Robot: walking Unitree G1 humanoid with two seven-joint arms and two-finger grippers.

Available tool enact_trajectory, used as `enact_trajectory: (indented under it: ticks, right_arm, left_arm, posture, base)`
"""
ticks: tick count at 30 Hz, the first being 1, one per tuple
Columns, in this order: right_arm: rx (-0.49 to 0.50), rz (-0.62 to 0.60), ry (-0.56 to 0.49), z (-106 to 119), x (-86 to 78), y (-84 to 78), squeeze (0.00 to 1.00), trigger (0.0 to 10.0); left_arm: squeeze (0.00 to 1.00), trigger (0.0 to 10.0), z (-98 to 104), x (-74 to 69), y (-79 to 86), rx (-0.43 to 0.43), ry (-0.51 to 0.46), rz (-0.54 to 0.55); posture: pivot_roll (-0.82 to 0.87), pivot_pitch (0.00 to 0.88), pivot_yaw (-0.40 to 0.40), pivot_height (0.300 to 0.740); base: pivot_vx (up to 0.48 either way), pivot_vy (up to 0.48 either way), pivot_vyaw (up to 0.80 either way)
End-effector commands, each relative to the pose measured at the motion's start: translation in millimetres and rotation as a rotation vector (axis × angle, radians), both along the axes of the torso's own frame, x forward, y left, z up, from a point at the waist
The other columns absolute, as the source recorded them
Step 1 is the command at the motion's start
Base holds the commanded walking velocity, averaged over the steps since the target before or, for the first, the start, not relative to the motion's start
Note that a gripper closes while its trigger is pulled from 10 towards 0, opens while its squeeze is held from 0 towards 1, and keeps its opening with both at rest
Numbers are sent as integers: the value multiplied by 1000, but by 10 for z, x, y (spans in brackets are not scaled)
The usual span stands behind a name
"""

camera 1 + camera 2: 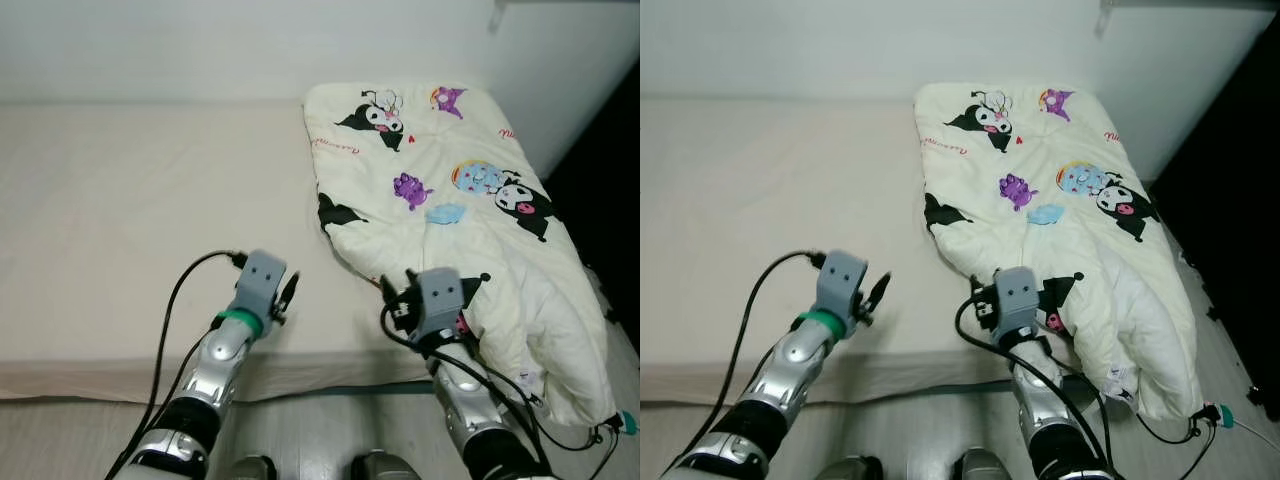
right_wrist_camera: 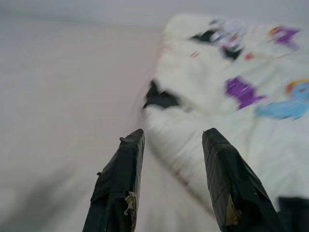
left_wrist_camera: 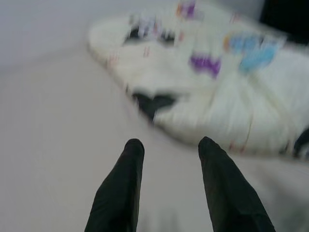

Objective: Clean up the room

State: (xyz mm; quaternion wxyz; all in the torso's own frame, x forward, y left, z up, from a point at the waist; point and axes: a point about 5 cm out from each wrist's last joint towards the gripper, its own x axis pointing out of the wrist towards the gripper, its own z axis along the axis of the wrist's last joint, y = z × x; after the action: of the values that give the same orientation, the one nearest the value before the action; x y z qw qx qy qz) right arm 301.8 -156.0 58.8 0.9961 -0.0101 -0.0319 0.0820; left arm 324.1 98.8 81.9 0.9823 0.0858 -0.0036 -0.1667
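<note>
The cartoon-print quilt [image 1: 450, 230] lies bunched along the right side of the bed [image 1: 130, 230], its lower end sagging off the mattress edge toward the floor. Both arms reach over the near edge: the left gripper [image 3: 169, 150] hovers above bare sheet, jaws wide with nothing between them, and the right gripper [image 2: 171, 142] has its jaws wide in the air well above the quilt's near edge. A shallow pinch (the padding looks thick and slippery) could slip, letting the hanging end drag more quilt off the bed.
</note>
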Motion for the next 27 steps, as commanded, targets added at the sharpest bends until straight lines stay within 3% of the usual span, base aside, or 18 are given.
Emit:
enact_trajectory:
  ticks: [1,7,27]
  right_arm:
    - [26,-20,-8,40,19,-45,0,10000]
    - [36,-28,-3,60,25,-78,0,10000]
    - [38,-42,7,64,-8,-144,0,10000]
  left_arm:
    - [0,10000,61,10,-60,-14,-10,-21]
    - [0,10000,195,5,-157,-51,-42,-44]
    - [0,10000,155,-69,-122,-49,5,-26]
  posture:
    - [-63,0,47,715]
    - [-61,0,44,695]
    - [-63,0,43,625]
  base:
    - [0,0,0]
    - [0,0,0]
    - [0,0,0]
